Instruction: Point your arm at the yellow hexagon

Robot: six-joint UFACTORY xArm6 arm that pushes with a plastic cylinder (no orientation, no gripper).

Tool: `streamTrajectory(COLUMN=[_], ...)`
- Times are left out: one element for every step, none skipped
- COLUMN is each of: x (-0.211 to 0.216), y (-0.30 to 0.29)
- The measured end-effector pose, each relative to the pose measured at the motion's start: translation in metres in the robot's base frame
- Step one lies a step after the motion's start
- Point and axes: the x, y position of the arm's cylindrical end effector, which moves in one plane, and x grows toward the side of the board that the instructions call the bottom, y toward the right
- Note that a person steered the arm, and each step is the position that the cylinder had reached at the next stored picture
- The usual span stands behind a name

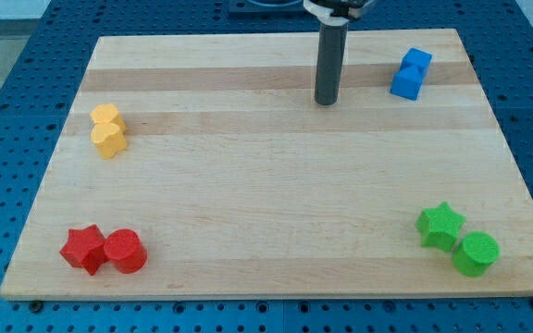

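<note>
Two yellow blocks touch near the board's left edge. The upper one [105,115] is the yellow hexagon; the lower one [109,139] looks like a yellow heart. My tip [327,101] rests on the board near the view's top centre, far to the right of the yellow blocks. It touches no block. The nearest block to it is the blue one, to its right.
A blue block [411,73] sits at the top right. A red star [84,248] and a red cylinder [125,251] touch at the bottom left. A green star [440,225] and a green cylinder [477,253] sit at the bottom right. The wooden board [266,185] lies on a blue pegboard.
</note>
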Motion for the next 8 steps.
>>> streamTrajectory(x=[0.000,0.000,-0.004,-0.010,-0.012,-0.012,-0.017,-0.017], y=[0.000,-0.049,-0.128,-0.204,-0.253,-0.255,-0.272,-0.294])
